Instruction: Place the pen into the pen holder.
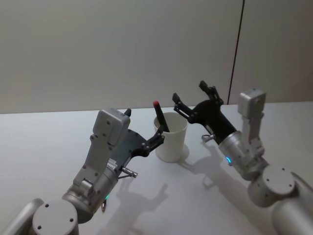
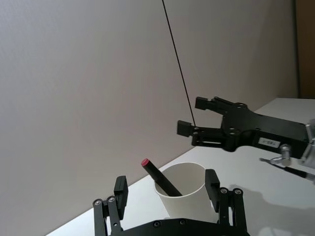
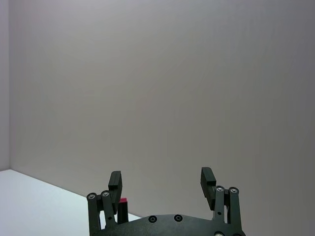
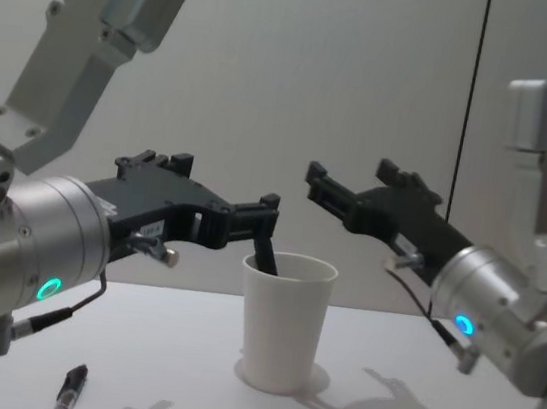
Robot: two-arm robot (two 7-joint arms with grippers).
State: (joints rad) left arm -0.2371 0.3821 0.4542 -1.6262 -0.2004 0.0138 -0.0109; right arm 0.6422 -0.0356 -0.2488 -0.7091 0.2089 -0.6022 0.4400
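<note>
Item: pen (image 1: 160,117), dark barrel, red cap. Location: standing in the white paper cup (image 1: 172,142), lower end inside, capped end leaning out over the rim toward 11 o'clock in the head view. Held by nothing.

Cup: upright on the white table (image 1: 49,147), mid-table.

Left gripper (image 1: 144,126): fingers spread wide, empty. Sits at 9 o'clock of the cup; in the chest view one fingertip (image 4: 268,209) lies just above the near rim, beside the pen. Contact cannot be told.

Right gripper (image 1: 190,93): fingers spread wide, empty. Raised at 1 o'clock of the cup, above rim height, apart from pen and cup.
</note>
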